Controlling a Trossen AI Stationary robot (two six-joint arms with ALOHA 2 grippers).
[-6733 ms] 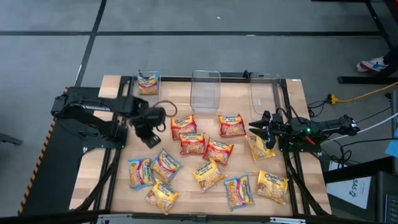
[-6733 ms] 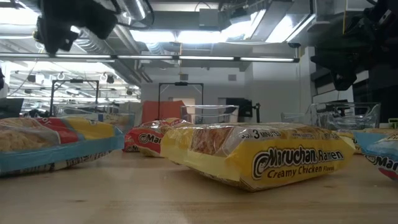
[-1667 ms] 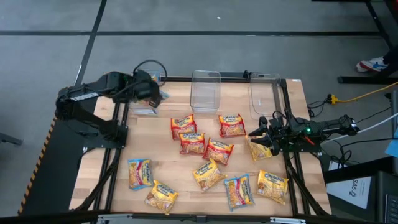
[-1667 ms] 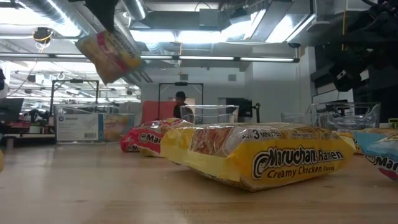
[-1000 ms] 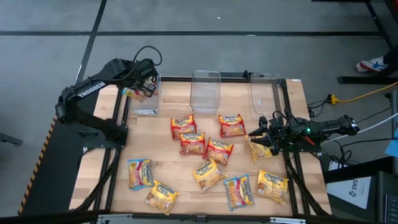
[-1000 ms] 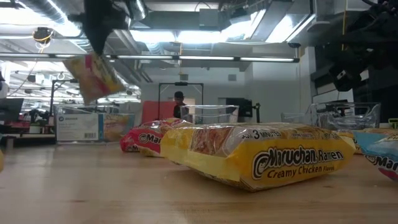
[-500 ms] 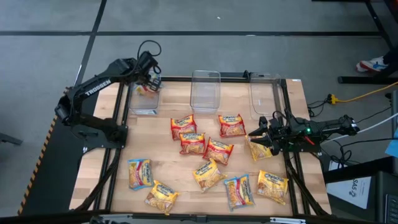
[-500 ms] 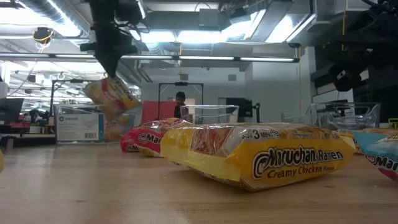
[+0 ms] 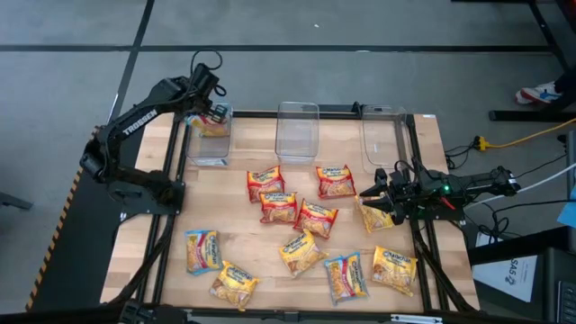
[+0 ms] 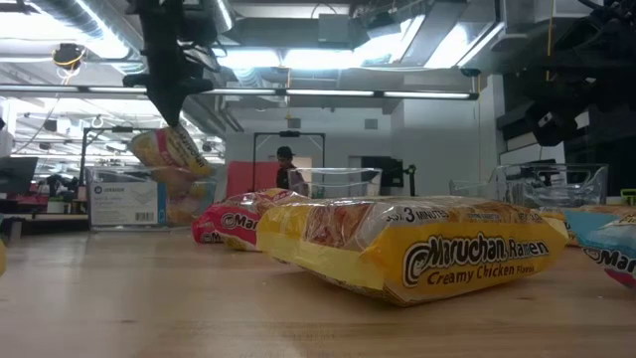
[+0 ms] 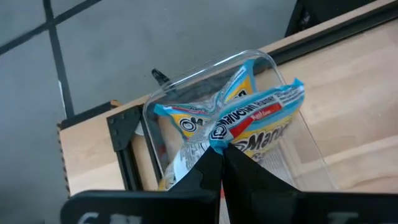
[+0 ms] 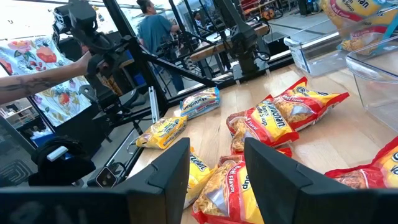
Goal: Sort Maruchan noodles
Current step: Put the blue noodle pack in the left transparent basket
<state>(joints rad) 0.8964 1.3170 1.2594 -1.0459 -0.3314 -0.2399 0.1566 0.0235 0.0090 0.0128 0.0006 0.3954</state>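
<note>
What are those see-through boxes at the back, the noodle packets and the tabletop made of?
The clear bins look like rigid glossy plastic: you see straight through the walls, and the rims catch the light. The noodle packets seem to be thin printed plastic film, crinkled and shiny, with sealed edges. The tabletop looks like pale wood with a smooth finish, its plank seams and grain showing.

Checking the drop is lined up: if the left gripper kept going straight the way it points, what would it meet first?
Probably the left clear bin, past the blue packet that the left gripper pinches; depth is unclear.
</note>
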